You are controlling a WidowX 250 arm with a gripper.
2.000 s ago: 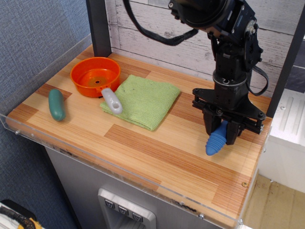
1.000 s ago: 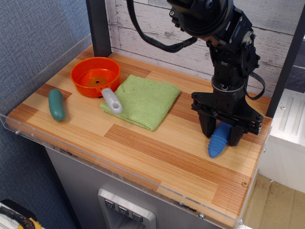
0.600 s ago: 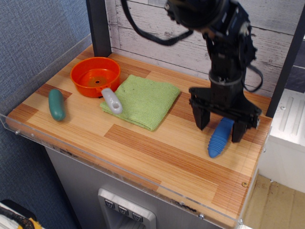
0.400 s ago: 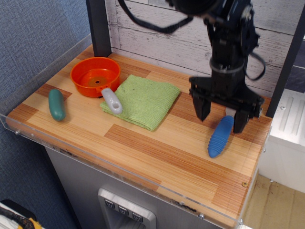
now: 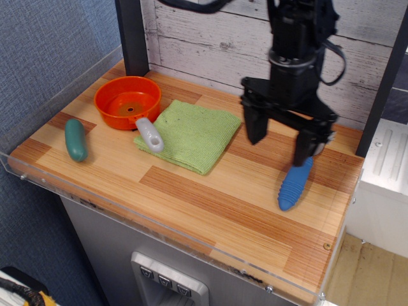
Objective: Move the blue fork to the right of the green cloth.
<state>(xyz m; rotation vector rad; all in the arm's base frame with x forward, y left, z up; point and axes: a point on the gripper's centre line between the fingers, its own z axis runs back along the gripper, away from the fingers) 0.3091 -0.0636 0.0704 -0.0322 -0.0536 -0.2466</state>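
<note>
- Over the right part of the bench (image 5: 191,197), your hand (image 5: 285,137) now hangs clear of the fork (image 5: 294,182) with its jaws spread wide and nothing between them — two seconds ago it was clamped low around the handle, and it has let go and lifted since.
- Your fork lies flat on the wood where it was set down, well to the right of the cloth (image 5: 191,135), with bare bench between the two.
- That reads as the task's goal met: the fork is right of the cloth and free of the hand. What remains, by my judgement, is only to pull the arm away without brushing the handle.
- Long axis: it runs from the near-left, where the rounded butt of the blue handle points toward the front edge, up and slightly right toward the back wall. The tined end heads that way, but the right finger hides it, so you cannot confirm the tines.
- Nothing else has shifted — the pan (image 5: 127,102) and the teal piece (image 5: 76,139) sit as they did.
</note>
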